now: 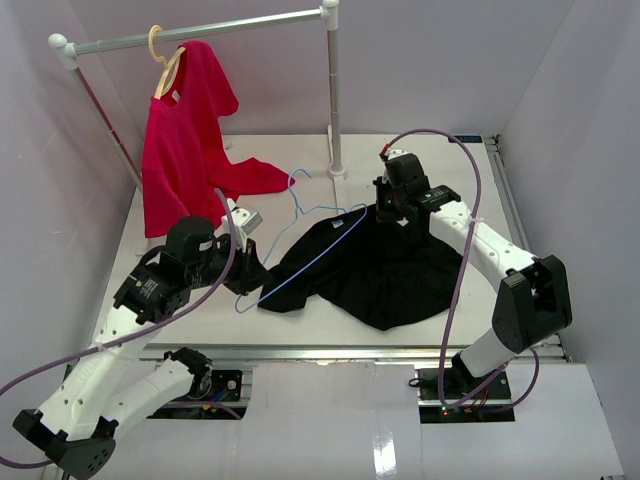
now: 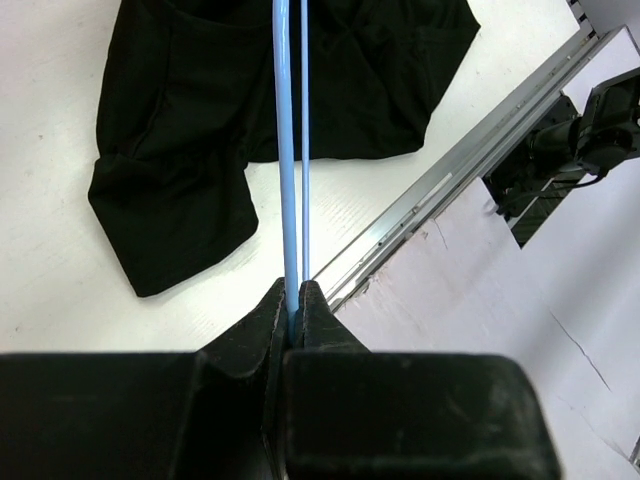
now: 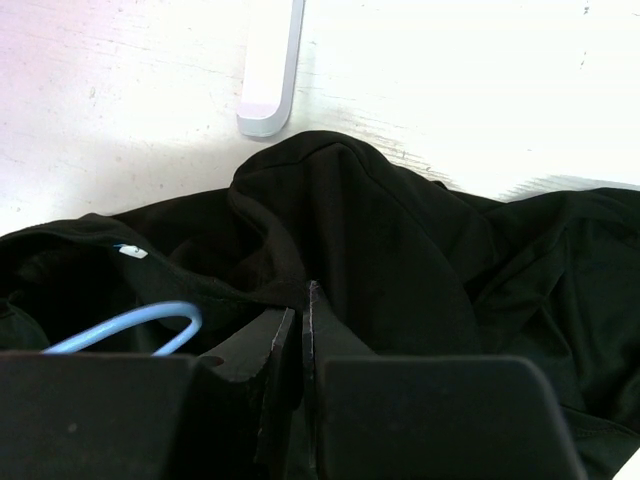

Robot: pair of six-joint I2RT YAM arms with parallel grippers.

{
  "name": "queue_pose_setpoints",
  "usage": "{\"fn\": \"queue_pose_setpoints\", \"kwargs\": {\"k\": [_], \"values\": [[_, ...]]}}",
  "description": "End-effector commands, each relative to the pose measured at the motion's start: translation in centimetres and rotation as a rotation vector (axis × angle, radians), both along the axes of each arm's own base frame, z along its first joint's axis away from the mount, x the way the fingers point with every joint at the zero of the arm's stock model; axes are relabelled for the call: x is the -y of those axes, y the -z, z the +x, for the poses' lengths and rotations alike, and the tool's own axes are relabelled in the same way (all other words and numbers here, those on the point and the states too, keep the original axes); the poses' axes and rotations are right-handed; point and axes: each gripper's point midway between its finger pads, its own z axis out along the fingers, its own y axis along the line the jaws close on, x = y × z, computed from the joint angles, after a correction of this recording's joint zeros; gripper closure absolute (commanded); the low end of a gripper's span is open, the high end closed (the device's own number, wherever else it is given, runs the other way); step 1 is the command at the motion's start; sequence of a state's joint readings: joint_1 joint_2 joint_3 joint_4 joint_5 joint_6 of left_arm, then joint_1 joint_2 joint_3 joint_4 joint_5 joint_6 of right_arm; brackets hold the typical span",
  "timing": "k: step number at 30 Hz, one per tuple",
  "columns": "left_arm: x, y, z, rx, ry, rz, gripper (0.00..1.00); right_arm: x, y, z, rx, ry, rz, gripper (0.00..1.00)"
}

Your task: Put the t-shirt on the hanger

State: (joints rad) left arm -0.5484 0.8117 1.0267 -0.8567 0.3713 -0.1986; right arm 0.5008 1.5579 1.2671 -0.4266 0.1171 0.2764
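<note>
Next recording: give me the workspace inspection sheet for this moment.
Surface: white table, some scuffs.
Job's things: black t-shirt crumpled flat; blue hanger held up partly over it, both ends in the open.
Clutter: red shirt on a wooden hanger, hung on the rack.
Grippers: left gripper shut on the hanger; right gripper shut on the t-shirt.
Cables: purple cables loop from both arms.
Surroundings: pale walls on three sides.

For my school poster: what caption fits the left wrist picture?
Left gripper pinching the light-blue hanger, with the black t-shirt lying on the white table beyond.
</note>
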Motion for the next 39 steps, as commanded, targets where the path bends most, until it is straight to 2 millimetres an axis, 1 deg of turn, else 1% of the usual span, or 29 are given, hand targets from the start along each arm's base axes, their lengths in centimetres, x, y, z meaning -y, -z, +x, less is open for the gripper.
{"fn": "queue_pose_setpoints", "kwargs": {"k": [1, 3, 6, 10, 13, 16, 18, 20, 22, 23, 24, 25, 28, 33, 35, 37, 38, 39], "values": [[0.1, -0.9, -0.1, 0.042, 0.014, -0.014, 1.00, -0.2, -3.3, 0.4, 0.067, -0.026, 0.040, 0.92], [0.0, -0.5, 0.2, 0.036, 0.005, 0.000, 1.00, -0.2, -3.5, 0.3, 0.070, -0.029, 0.043, 0.92], [0.4, -0.1, 0.3, 0.019, 0.021, 0.006, 1.00, -0.3, -4.3, 0.2, 0.087, -0.043, 0.049, 0.92], [0.6, 0.8, 0.9, 0.005, 0.011, 0.026, 1.00, -0.5, -5.2, 0.1, 0.103, -0.059, 0.063, 0.92], [0.9, 1.2, 1.4, 0.016, 0.012, 0.022, 1.00, -0.9, -5.6, -0.3, 0.106, -0.084, 0.077, 0.92], [1.4, 1.5, 2.1, 0.030, 0.024, 0.020, 1.00, -1.8, -5.7, -1.0, 0.109, -0.128, 0.080, 0.92], [1.9, 1.4, 2.8, 0.050, 0.037, 0.018, 1.00, -2.4, -5.7, -1.5, 0.108, -0.154, 0.070, 0.92], [2.4, 1.0, 3.4, 0.110, 0.062, 0.005, 1.00, -2.8, -5.8, -1.9, 0.111, -0.172, 0.067, 0.92], [2.9, 1.0, 3.4, 0.161, 0.102, -0.019, 1.00, -2.7, -5.9, -2.2, 0.110, -0.178, 0.064, 0.92], [3.1, 0.5, 3.4, 0.200, 0.116, -0.039, 1.00, -2.7, -6.0, -2.4, 0.112, -0.182, 0.064, 0.92], [3.2, 0.9, 3.3, 0.211, 0.135, -0.044, 1.00, -2.8, -6.1, -2.6, 0.113, -0.190, 0.063, 0.92], [3.3, 0.2, 3.5, 0.249, 0.131, -0.062, 1.00, -2.8, -6.1, -2.8, 0.112, -0.193, 0.060, 0.92], [3.5, 0.5, 3.9, 0.256, 0.129, -0.064, 1.00, -3.3, -6.8, -3.6, 0.126, -0.217, 0.067, 0.92], [3.8, 0.4, 4.3, 0.265, 0.145, -0.057, 1.00, -3.8, -8.7, -5.0, 0.166, -0.250, 0.094, 0.92], [3.5, 0.1, 4.0, 0.274, 0.152, -0.040, 1.00, -3.4, -9.1, -5.3, 0.175, -0.239, 0.086, 0.92], [2.5, 0.0, 3.8, 0.266, 0.109, -0.008, 1.00, -2.1, -9.6, -5.0, 0.197, -0.185, 0.050, 0.92], [1.3, -0.6, 4.8, 0.288, 0.026, 0.027, 1.00, -1.5, -9.5, -5.1, 0.193, -0.165, 0.031, 0.92], [0.6, -0.5, 4.5, 0.276, 0.004, 0.047, 1.00, -0.9, -9.5, -4.9, 0.202, -0.142, 0.011, 0.92]]}}
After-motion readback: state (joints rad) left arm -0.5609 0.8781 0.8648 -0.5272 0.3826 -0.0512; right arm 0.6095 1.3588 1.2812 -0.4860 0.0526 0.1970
